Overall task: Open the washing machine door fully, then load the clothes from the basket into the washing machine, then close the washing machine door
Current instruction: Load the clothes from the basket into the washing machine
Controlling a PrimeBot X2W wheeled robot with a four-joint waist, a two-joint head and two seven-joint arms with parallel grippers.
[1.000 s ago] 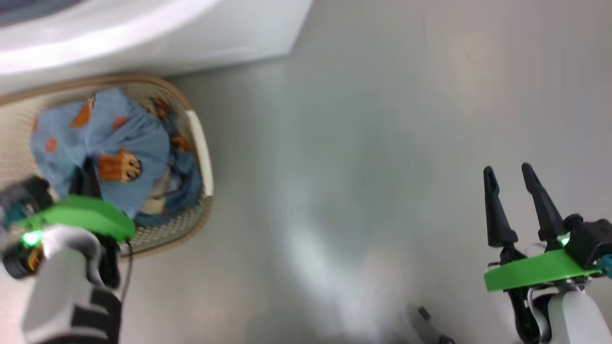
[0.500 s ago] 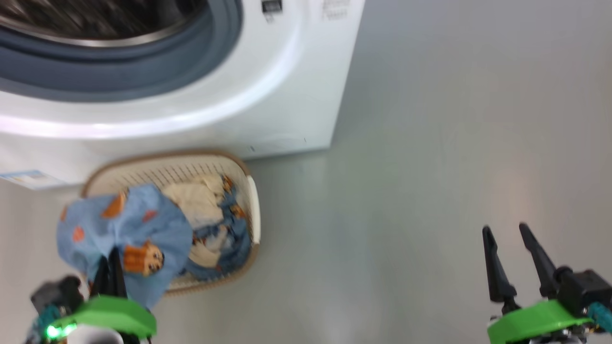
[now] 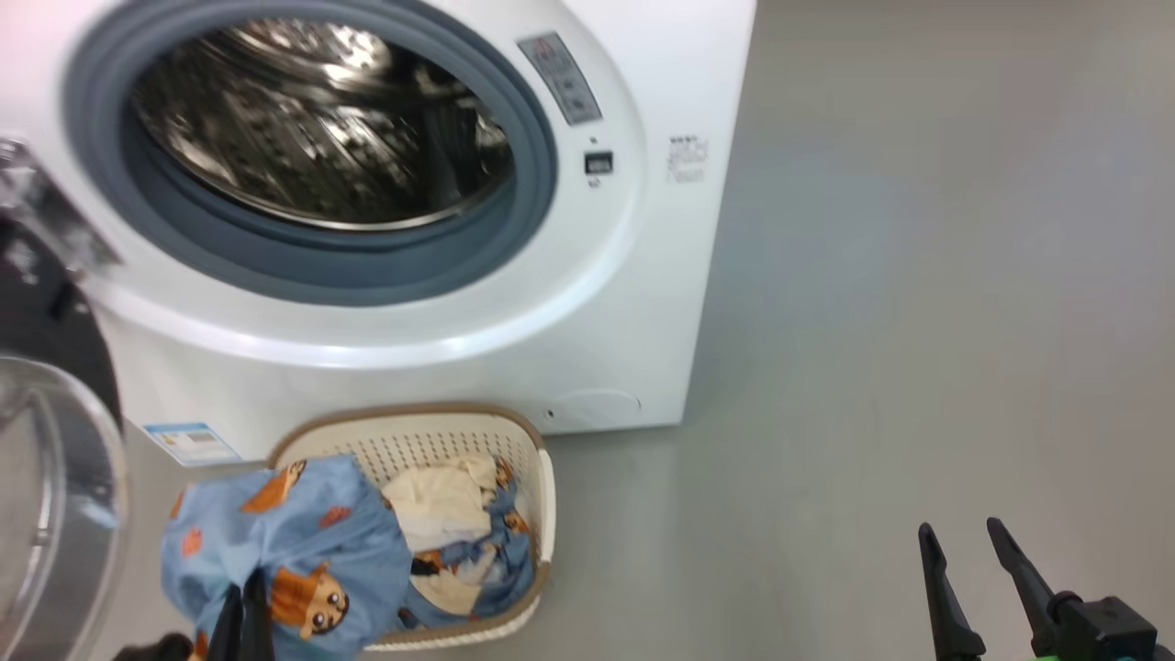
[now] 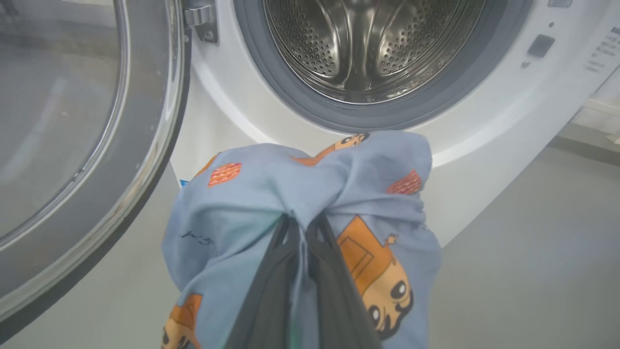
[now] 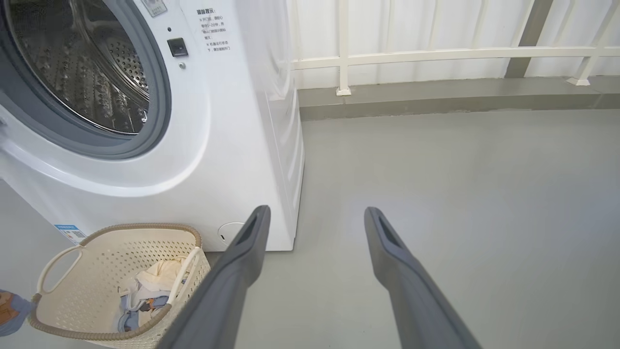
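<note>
Cloth (image 4: 252, 194), blue with orange cartoon figures, hangs pinched in the clenched left hand (image 4: 302, 224) over the basket (image 3: 431, 445), where more clothes (image 3: 441, 514) lie. Right hand (image 5: 316, 209) is spread and empty. Loading is the step; next the cloth must rise over the grey gasket (image 3: 367, 275) into the drum (image 4: 358, 43). The door (image 4: 72, 145) stands swung wide left, seemingly clear.

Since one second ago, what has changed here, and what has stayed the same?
The head camera has tilted up, so the drum of the washing machine now shows. The left gripper has drawn the blue printed garment off the basket's middle toward its left side, uncovering the cream cloth. Unchanged: left gripper shut on the garment, right gripper open and empty.
</note>
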